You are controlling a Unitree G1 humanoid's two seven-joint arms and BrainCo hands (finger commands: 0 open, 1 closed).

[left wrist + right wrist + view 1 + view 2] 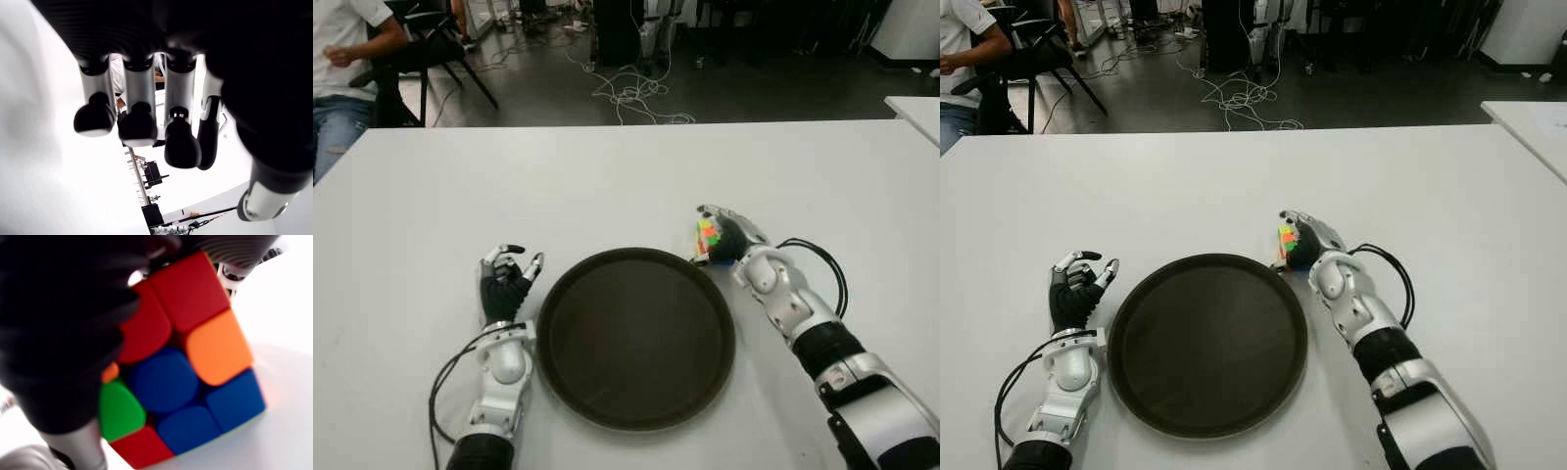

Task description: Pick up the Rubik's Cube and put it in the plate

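Observation:
The Rubik's Cube (707,238) shows green, yellow and red faces just off the far right rim of the dark round plate (636,338). My right hand (729,235) is shut on it, black fingers wrapped over its top and side. Close up in the right wrist view, the cube (186,372) shows red, orange, blue and green tiles, with white table just below it. I cannot tell whether it touches the table. Nothing lies in the plate. My left hand (509,274) shows beside the plate's left rim, fingers (139,127) relaxed and holding nothing.
A black cable (832,269) loops on the white table (607,176) beside my right forearm. A seated person (342,59) and a chair are beyond the far left corner. Cables (626,93) lie on the floor behind. Another white table (918,108) stands at the far right.

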